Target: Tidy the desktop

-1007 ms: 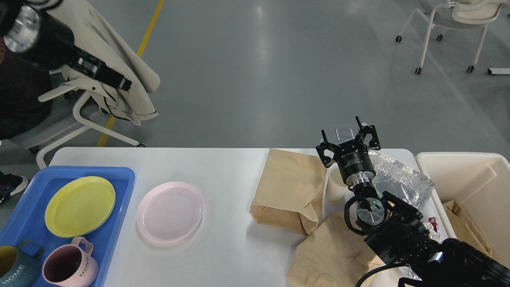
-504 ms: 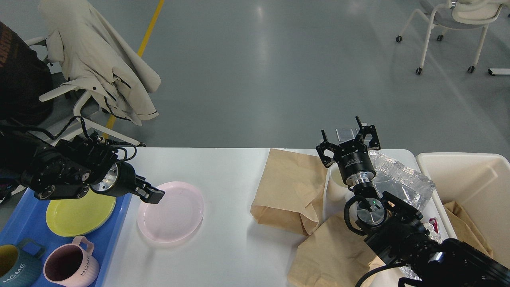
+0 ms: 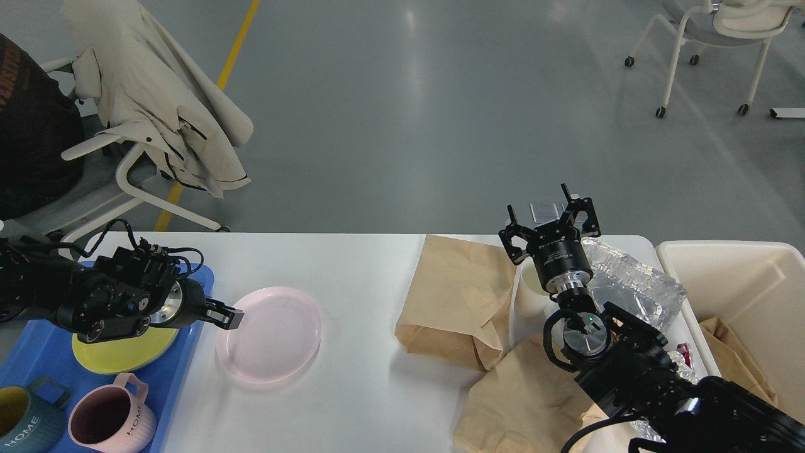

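The white desktop [image 3: 365, 270] holds a pink plate [image 3: 273, 336], two crumpled brown paper bags [image 3: 456, 296] [image 3: 528, 396], a white paper cup [image 3: 530, 292] and crinkled clear plastic [image 3: 632, 283]. My left gripper [image 3: 227, 317] comes in low from the left, its tip at the pink plate's left rim. Its fingers read as one dark block, so I cannot tell their state or whether they hold the rim. My right gripper [image 3: 548, 212] is open with fingers spread, held above the cup near the table's far edge, empty.
A blue tray [image 3: 38, 358] at the left holds a yellow plate [image 3: 122, 349], a pink mug [image 3: 110, 418] and a teal mug [image 3: 22, 425]. A cream bin [image 3: 748, 283] with brown paper inside stands at the right. Chairs stand on the floor beyond the table.
My left arm swung down from the upper left to the table, and is now at the pink plate's left rim. The right arm has not moved.
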`<action>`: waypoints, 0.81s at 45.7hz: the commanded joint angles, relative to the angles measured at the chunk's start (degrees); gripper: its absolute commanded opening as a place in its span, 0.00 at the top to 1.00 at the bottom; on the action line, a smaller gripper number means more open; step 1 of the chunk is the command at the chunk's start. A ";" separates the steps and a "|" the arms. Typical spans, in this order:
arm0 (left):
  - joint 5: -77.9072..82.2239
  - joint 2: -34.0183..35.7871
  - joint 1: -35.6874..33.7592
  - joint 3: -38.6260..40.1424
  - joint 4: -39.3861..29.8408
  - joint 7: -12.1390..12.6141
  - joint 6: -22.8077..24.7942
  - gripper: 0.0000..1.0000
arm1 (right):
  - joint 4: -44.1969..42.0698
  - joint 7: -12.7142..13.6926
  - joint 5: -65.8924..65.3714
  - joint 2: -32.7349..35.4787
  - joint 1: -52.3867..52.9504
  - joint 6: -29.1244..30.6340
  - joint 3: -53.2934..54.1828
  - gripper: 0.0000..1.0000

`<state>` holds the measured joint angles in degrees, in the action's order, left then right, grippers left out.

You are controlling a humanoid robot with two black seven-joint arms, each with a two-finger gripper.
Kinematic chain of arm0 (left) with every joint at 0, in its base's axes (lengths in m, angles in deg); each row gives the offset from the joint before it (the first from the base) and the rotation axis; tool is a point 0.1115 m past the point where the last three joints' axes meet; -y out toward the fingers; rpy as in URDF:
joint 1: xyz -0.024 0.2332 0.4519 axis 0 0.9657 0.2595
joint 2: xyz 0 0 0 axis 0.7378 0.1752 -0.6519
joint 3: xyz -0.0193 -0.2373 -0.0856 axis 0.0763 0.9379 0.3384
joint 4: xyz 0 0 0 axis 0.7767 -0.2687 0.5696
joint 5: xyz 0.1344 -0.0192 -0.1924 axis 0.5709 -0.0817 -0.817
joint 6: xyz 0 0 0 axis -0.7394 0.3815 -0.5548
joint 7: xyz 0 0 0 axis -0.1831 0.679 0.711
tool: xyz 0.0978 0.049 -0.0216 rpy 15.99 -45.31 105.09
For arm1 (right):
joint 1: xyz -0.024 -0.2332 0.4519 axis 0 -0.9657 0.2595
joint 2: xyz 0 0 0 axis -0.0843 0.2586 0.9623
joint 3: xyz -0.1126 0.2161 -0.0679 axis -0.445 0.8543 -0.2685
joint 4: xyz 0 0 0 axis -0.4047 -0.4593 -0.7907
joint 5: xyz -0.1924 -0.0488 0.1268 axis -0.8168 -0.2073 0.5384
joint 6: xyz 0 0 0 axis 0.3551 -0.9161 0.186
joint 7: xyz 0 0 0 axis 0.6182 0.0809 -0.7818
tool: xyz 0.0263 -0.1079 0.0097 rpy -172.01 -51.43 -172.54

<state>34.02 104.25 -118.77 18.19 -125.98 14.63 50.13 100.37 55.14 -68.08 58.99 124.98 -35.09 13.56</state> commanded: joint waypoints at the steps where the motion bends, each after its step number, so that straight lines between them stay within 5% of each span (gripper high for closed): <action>1: -0.02 0.00 2.40 3.23 1.27 2.38 1.54 0.35 | -0.02 0.00 0.06 0.00 0.08 0.00 0.05 0.00; 37: 0.24 -1.32 9.52 7.81 7.34 5.02 2.34 0.43 | -0.02 0.00 0.06 0.00 0.00 0.00 0.05 0.00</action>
<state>34.20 103.05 -110.00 25.89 -119.06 19.46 52.86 100.38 55.14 -68.03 59.00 124.99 -35.08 13.59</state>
